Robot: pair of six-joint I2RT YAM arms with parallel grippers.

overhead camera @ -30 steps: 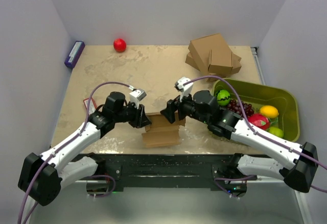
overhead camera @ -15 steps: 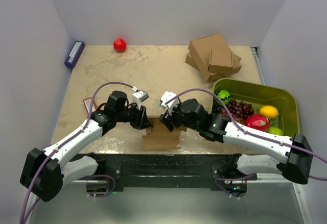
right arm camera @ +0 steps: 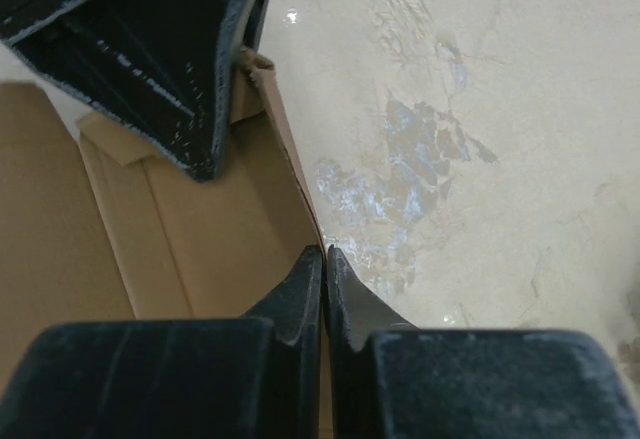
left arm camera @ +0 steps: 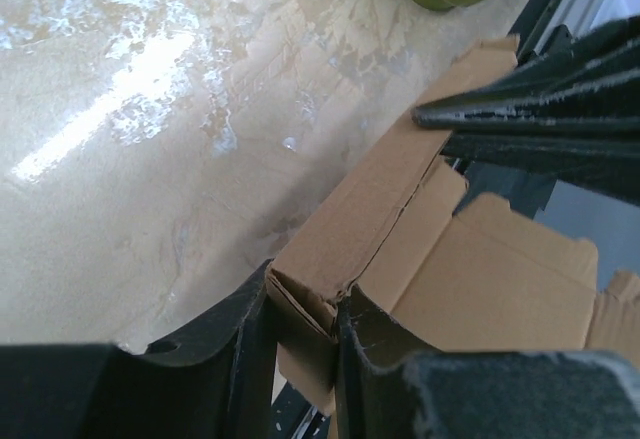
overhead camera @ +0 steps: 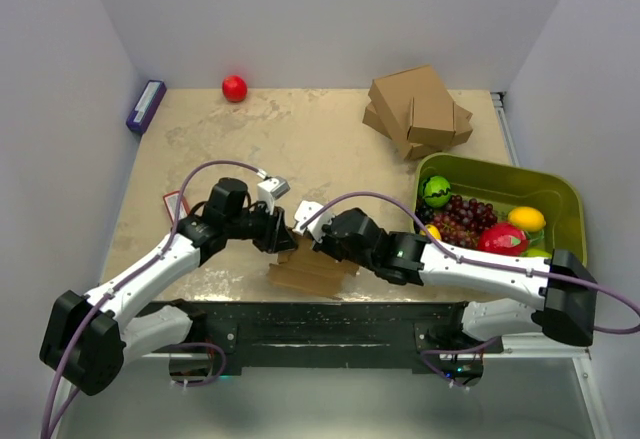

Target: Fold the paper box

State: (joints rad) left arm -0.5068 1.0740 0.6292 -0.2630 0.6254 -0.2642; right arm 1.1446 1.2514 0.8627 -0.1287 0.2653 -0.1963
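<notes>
Paper box (overhead camera: pixel 318 271) lies half folded near the front of the table (overhead camera: pixel 300 139). Left gripper (left arm camera: pixel 300 304) pinches its folded corner. Right gripper (right arm camera: pixel 324 259) is squeezed tight on a thin wall; the card looks light and bendy, best held at creases.

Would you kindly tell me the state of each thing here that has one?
thin brown cardboard paper box: partly folded, one wall raised.
left gripper: shut on the box's corner.
right gripper: shut on the raised wall's edge.
stacked brown cardboard boxes: closed.
green plastic bin: filled with fruit.
</notes>
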